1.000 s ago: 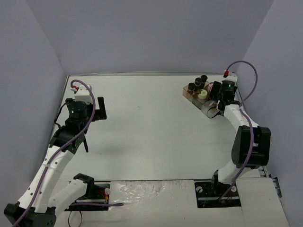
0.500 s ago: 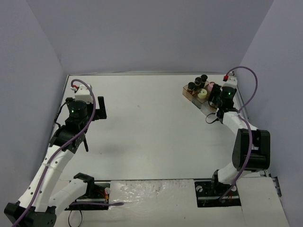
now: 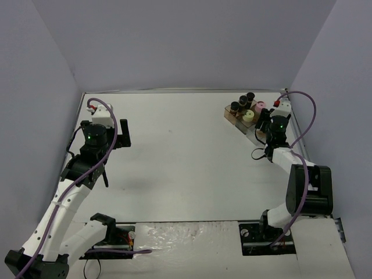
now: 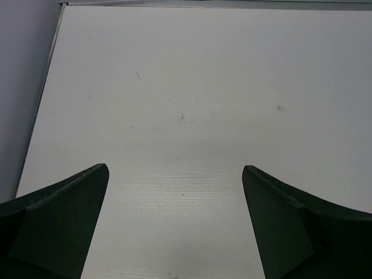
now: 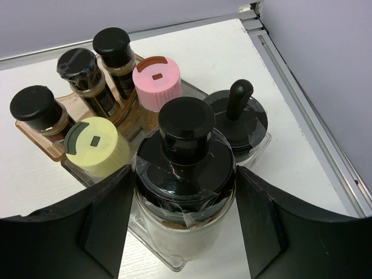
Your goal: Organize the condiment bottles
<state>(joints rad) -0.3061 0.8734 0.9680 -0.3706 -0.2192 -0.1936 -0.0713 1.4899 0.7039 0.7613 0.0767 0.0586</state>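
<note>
**Left arm.** The left pincer [image 4: 174, 221] hangs over the far-left part of the white surface [image 4: 192, 87]. Its fingers are spread wide, with nothing between them and only bare board below.

**Right arm.** The arm reaches to the far-right corner of the surface, where the stepped rack [image 5: 43, 144] sits at an angle to the edges. The right pincer [image 5: 183, 192] pinches a knob-capped jar [image 5: 186, 151], one finger against each side of its clear body. This jar has a broad black lid with a round knob, tape across the lid edge, and pale contents low down. It stands upright in the clear near tier of the rack. Whether its base rests on the tier floor cannot be told, since the fingers and the tier wall hide it.

**Clear tier.** A second knob-capped jar [image 5: 235, 125] stands just beside the held one, on the side toward the right wall and slightly farther. Its lid is black with a taller knob.

**Middle row.** A yellow-capped jar [image 5: 96, 145] stands just beside the held jar on its left. A pink-capped jar [image 5: 156, 84] stands just beyond the held jar. Both are upright, and each cap has a small flip tab on top.

**Brown far tier.** Three black-capped jars stand upright in a diagonal line:
- the left black-capped jar [image 5: 35, 107];
- the middle black-capped jar [image 5: 78, 67], with tape over its cap;
- the far black-capped jar [image 5: 113, 46], which has dark contents and a label too small to read.

**Beyond the rack.** Only the surface edge and the grey walls are visible.
</note>
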